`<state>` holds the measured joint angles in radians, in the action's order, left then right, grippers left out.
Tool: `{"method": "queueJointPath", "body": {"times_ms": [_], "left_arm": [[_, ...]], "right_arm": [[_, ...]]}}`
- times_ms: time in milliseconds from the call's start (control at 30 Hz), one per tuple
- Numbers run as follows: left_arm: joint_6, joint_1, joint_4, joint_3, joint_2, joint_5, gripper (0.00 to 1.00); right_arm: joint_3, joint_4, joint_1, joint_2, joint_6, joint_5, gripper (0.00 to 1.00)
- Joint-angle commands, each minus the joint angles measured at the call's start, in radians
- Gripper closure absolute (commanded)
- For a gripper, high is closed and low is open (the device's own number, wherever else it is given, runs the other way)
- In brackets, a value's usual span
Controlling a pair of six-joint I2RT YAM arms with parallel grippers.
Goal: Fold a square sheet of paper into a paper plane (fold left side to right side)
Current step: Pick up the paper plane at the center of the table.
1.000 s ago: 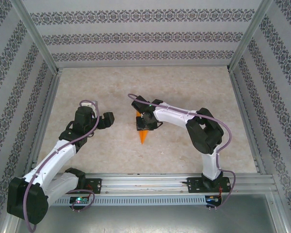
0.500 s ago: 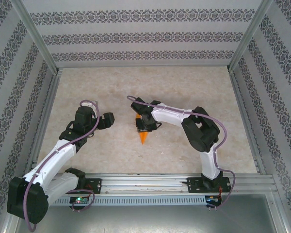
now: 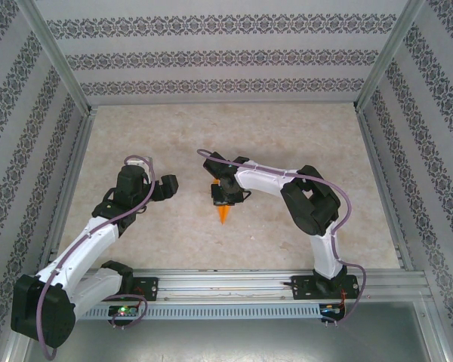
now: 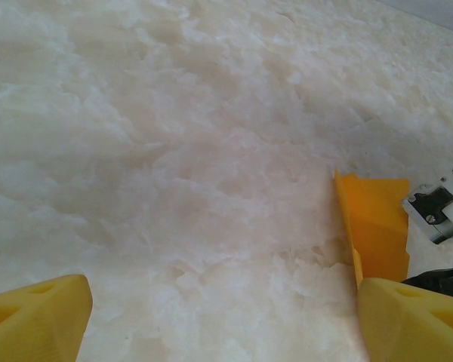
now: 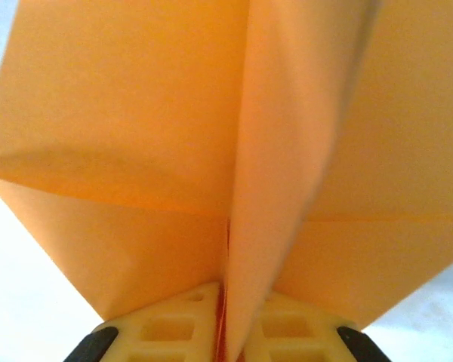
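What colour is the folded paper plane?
Plain bright orange, unmarked; the paper plane shows best in the right wrist view, pinched by the right pincer.

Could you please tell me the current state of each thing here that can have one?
plane: folded into a pointed dart, wings spread, held by its centre fold.
right tool: shut on the plane's centre fold.
left tool: open, holding nothing, apart from the plane.
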<state>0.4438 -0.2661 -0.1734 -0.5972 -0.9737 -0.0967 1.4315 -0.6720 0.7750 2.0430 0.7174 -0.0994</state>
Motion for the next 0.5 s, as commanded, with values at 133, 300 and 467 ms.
{"method": "queueJointPath", "body": {"times_ms": [133,300,467], "left_arm": [[-0.034,0.02,-0.042,-0.012,0.003,0.001,0.09],[-0.049,0.021,-0.048,-0.017,0.03,0.028,0.09],[-0.074,0.029,-0.068,-0.038,0.052,0.034,0.08]], "right_arm": [[0.024,-0.017,0.0,-0.005,0.023,0.014,0.93],[0.045,-0.053,-0.025,-0.062,-0.001,0.041,0.97],[0.116,-0.123,-0.074,-0.062,-0.057,0.068,0.97]]}}
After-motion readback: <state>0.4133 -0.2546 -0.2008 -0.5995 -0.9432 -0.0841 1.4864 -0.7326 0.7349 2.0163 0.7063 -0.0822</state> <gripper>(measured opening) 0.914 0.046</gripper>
